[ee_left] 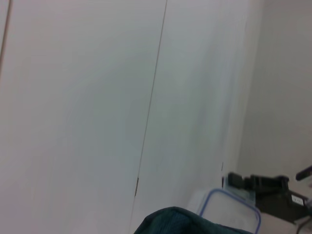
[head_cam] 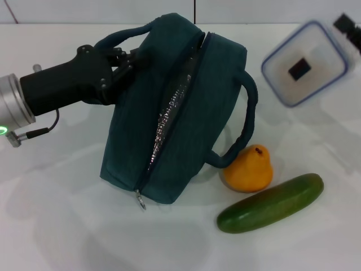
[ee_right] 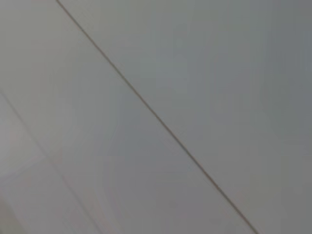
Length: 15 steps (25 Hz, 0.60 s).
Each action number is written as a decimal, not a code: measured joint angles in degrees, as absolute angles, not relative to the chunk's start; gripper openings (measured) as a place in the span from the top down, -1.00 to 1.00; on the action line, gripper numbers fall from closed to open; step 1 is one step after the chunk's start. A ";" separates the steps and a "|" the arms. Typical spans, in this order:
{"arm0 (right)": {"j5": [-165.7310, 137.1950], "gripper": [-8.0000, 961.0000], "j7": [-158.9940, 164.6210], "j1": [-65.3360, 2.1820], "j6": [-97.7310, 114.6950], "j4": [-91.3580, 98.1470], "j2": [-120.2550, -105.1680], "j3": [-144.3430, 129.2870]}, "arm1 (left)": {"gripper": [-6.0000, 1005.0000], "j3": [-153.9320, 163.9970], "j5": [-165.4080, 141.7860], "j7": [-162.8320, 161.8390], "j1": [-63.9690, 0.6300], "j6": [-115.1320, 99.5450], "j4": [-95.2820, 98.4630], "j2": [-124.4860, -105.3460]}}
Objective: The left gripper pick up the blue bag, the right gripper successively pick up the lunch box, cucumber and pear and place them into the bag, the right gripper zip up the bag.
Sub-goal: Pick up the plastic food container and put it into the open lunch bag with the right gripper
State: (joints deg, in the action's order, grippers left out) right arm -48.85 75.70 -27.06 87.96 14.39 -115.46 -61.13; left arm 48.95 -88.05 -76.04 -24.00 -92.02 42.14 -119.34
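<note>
The left gripper (head_cam: 121,62) is clenched on the side fabric of the blue bag (head_cam: 180,107), holding the bag tipped with its zipper (head_cam: 163,121) partly open and the silver lining showing through the gap. The bag's lower end appears to rest on the white table (head_cam: 67,237).

The lunch box (head_cam: 304,63) is up and tilted to the right of the bag and well apart from it. The right gripper (head_cam: 348,29) shows only as a dark piece at the box's far corner; it seems to be carrying the box, though the pictures do not show how its fingers stand. The pear (head_cam: 248,168) sits just beside the bag's lower right side, touching the loose handle, and the cucumber (head_cam: 271,203) lies just in front of the pear.

The step in hand looks like the first placement: lunch box into bag. The next move likely calls for bringing the box over the zipper slit, which seems narrow for it, so the opening may need widening.
</note>
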 joint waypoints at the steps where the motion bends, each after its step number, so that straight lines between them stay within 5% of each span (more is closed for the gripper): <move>1: -48.85 0.78 76.47 -27.33 87.93 15.39 -115.41 -61.15 | 0.90 48.95 -88.05 -76.08 -24.04 -92.00 42.14 -119.35; 15: -49.24 0.79 85.21 -40.65 88.88 24.89 -115.46 -62.69 | 0.90 49.01 -88.59 -76.02 -24.40 -91.66 42.00 -119.44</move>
State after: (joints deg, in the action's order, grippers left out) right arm -49.24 85.21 -40.65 88.88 24.89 -115.46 -62.69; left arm 49.01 -88.59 -76.02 -24.40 -91.66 42.00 -119.44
